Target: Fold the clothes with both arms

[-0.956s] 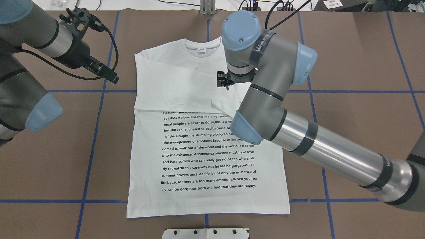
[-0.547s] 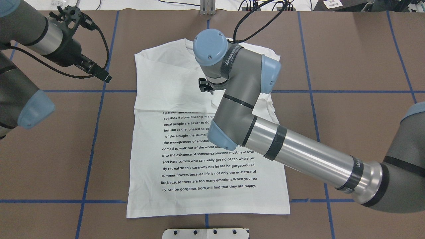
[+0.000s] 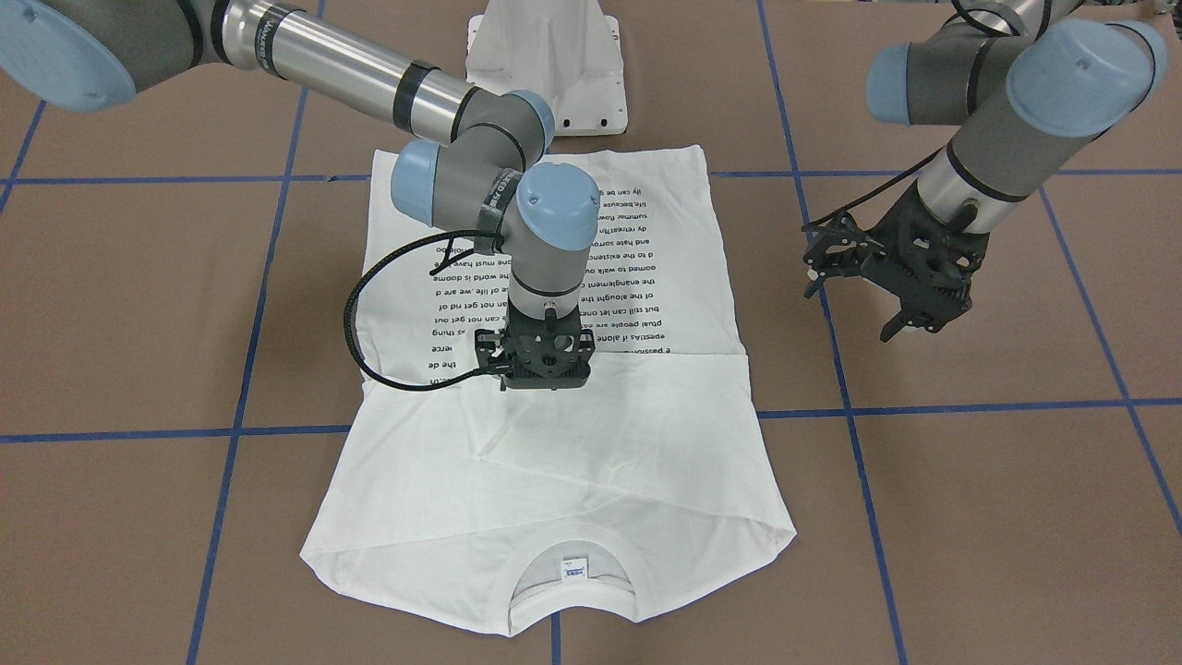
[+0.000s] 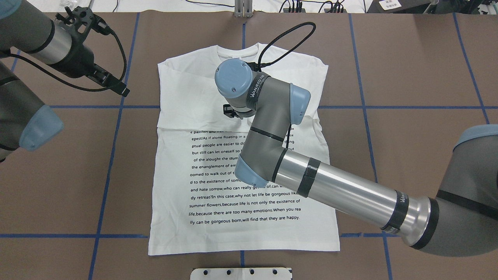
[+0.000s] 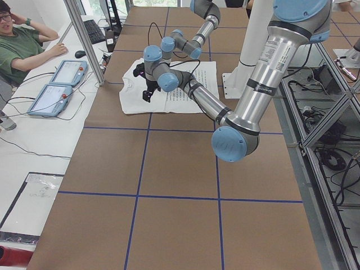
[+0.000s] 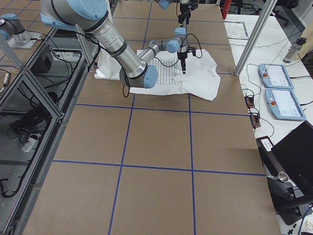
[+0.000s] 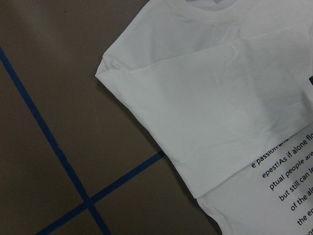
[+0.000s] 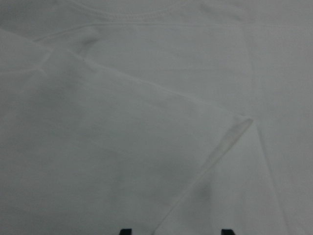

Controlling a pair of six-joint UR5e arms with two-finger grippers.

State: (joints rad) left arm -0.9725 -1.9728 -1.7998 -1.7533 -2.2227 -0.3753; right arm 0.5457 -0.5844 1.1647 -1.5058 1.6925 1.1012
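Observation:
The white T-shirt lies flat with its black text up and its neck label at the collar. Both sleeves lie folded across the chest. My right gripper points straight down over the folded sleeves at the shirt's middle. In the right wrist view its fingertips stand wide apart over the sleeve cloth, open, with nothing between them. My left gripper hangs open above the bare table beside the shirt's shoulder, apart from it.
The white pedestal base stands just past the shirt's hem. Blue tape lines grid the brown table. A person sits beyond the table's far side next to two control tablets.
My right arm has swung leftward across the chest to the shirt's middle, and the sleeve under it now lies flat. The left gripper drew back slightly to the left.

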